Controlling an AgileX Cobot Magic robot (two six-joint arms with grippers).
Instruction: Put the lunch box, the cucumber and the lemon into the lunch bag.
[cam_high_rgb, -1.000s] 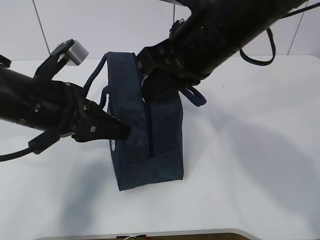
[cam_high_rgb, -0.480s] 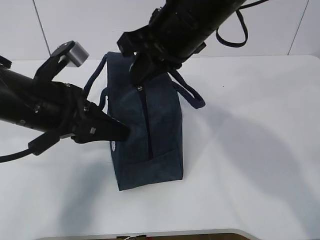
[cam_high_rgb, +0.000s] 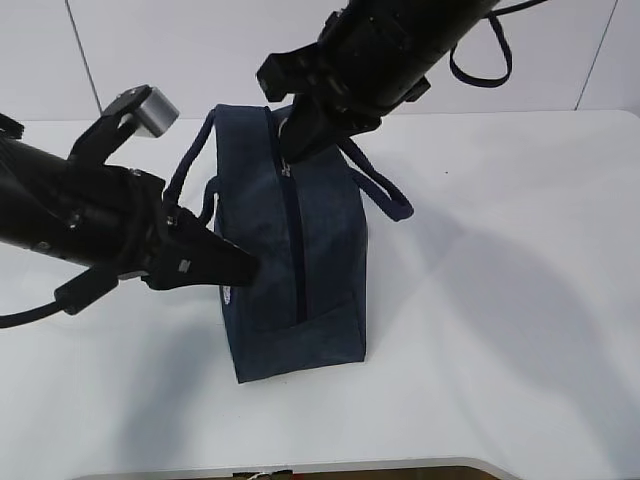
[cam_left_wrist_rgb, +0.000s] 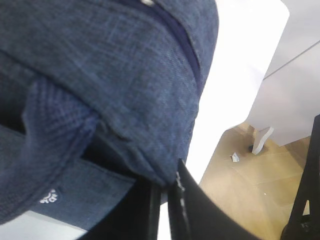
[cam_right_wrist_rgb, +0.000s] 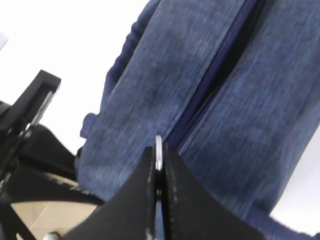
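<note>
The right gripper clamps the metal ring pull partway along the lunch bag's zipper; the left gripper pinches fabric on its left side.

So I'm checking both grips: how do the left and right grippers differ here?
The left gripper pinches a fold of the lunch bag's side fabric; the right gripper pinches the zipper's metal ring pull on top. Left reaches sideways, right comes from above. Both are shut.

A white table carries the navy bag, which stands upright near its middle.
</note>
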